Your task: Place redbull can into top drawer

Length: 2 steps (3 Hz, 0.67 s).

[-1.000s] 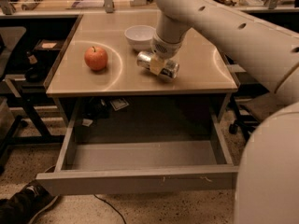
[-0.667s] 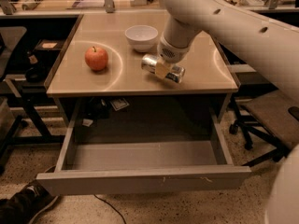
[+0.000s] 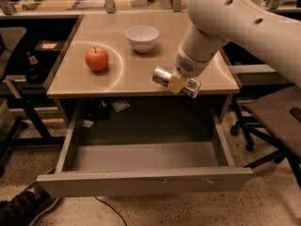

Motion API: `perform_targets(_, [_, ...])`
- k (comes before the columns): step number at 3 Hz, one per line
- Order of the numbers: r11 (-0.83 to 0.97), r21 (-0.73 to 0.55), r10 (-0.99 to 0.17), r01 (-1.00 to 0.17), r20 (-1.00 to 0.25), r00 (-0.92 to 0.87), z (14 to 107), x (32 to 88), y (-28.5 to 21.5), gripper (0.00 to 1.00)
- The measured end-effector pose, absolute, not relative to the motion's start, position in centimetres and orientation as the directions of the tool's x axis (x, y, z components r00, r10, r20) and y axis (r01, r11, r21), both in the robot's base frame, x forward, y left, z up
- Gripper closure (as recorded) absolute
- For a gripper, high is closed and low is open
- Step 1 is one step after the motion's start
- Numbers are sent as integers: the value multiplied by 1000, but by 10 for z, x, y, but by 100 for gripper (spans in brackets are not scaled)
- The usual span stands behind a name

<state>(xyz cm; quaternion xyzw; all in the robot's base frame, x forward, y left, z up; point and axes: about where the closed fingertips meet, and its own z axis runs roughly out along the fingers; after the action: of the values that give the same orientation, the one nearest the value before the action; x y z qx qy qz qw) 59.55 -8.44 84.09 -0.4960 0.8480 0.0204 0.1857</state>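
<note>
The redbull can (image 3: 164,76), slim and silver with shiny ends, lies sideways in my gripper (image 3: 178,83), which is shut on its middle. I hold it in the air over the table's front edge, right of centre. The top drawer (image 3: 141,182) is pulled out wide below the table, grey, with a flat front panel and tall side walls. Its floor looks bare but for a few small things at the back left. The can is above and behind the drawer's open space.
A red apple (image 3: 97,59) sits on the left of the tan table (image 3: 117,81). A white bowl (image 3: 142,37) stands at the back centre. An office chair (image 3: 275,121) is at the right. A shoe (image 3: 21,208) shows at the bottom left.
My gripper has lifted the can off the table and carried it forward toward the table's front edge. The arm has swung forward with it.
</note>
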Motion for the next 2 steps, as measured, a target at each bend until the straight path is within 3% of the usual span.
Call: perform_targets(2, [565,-50,-797,-823,-293,-529,827,516,-91,100])
